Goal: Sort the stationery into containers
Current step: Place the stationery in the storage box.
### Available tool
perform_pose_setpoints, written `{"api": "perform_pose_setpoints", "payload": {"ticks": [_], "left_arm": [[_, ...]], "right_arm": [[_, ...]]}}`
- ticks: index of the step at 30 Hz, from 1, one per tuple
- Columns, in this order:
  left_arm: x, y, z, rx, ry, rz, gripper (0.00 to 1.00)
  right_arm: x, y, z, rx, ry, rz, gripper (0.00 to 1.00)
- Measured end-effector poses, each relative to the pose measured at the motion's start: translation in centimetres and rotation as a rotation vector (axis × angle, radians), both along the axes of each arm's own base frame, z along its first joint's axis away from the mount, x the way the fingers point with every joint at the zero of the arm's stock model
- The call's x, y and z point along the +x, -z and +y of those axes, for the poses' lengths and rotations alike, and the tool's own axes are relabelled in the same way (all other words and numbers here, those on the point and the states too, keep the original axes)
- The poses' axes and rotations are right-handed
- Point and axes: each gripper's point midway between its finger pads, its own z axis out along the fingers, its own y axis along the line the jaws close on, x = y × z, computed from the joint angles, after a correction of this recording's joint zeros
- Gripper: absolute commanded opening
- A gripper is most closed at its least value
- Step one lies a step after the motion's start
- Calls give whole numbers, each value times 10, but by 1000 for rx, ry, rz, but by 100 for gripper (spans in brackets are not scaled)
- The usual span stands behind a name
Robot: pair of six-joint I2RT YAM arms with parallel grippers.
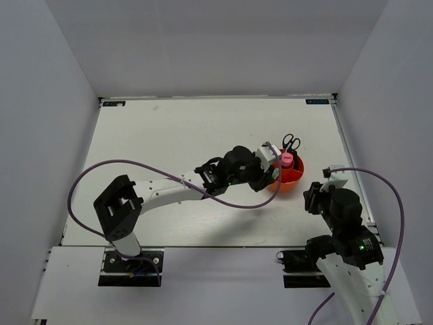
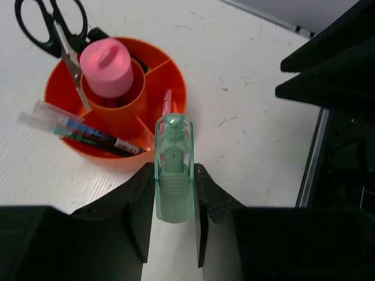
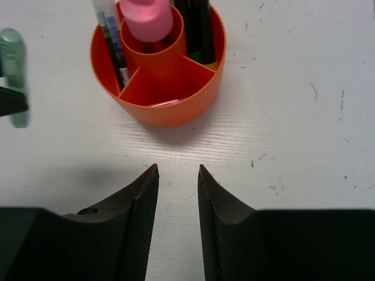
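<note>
Alas, thin pen's (image 2: 88, 133) print blurs; left end effector (image 2: 174, 175) grips marker (image 2: 174, 146).

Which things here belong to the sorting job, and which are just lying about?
Job:
- pale green marker, held in the left fingers
- orange divided cup
- pink tube, scissors and pens, already in the cup

Not the job:
- purple cable
- white table
- enclosure walls
</note>
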Motion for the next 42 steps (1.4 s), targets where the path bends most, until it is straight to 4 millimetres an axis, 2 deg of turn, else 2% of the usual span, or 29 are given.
{"api": "perform_pose_setpoints", "payload": {"ticks": [6, 10, 18, 23, 28, 32, 37, 42], "left_arm": [[0, -9, -24, -91, 28, -24, 0], [5, -12, -38, -148, 37, -41, 0], [16, -19, -62, -289, 31, -81, 0], [25, -2, -76, -331, 11, -72, 0], [32, 12, -81, -343, -24, -64, 0], [35, 10, -88, -363, -41, -80, 0], [37, 3, -92, -386, -52, -97, 0], [40, 4, -92, -386, -70, -100, 0]], "right_arm": [[1, -15, 15, 54, -44, 68, 38], [4, -15, 19, 63, -46, 94, 38], [7, -20, -3, 15, 54, 39, 38], [5, -8, -11, -9, 92, 38, 38], [6, 6, -14, -24, 107, 54, 38], [6, 15, -15, -29, 109, 62, 38], [6, 14, -15, -25, 113, 47, 38], [6, 15, -16, -26, 116, 45, 38]]}}
